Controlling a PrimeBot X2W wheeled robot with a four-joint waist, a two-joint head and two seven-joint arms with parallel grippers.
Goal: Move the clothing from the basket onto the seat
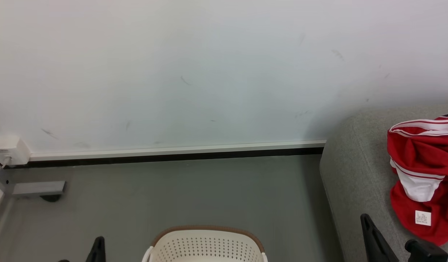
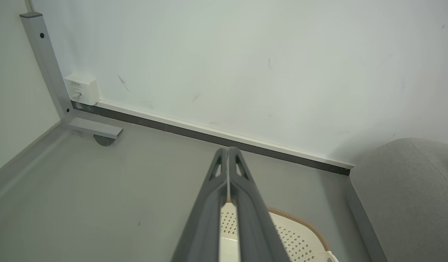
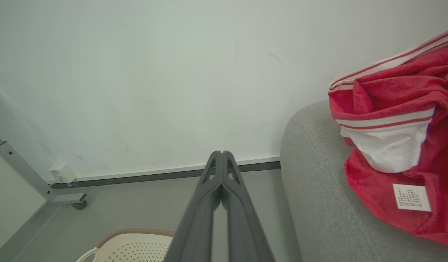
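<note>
The red clothing (image 1: 424,174) with white bands and a white label lies crumpled on the grey seat (image 1: 355,174) at the right; it also shows as a red heap (image 3: 402,145) on the seat (image 3: 318,203) in the right wrist view. The cream basket (image 1: 207,245) with its brown rim stands on the floor at the bottom centre; what is inside is hidden. My right gripper (image 3: 221,154) is shut and empty, left of the clothing; one finger (image 1: 373,236) shows at the seat's front. My left gripper (image 2: 228,151) is shut and empty left of the basket (image 2: 300,236).
A white wall with a pale and black skirting (image 1: 173,153) runs behind the grey floor. A grey metal frame foot (image 1: 38,188) and a white wall box (image 1: 9,149) sit in the left corner.
</note>
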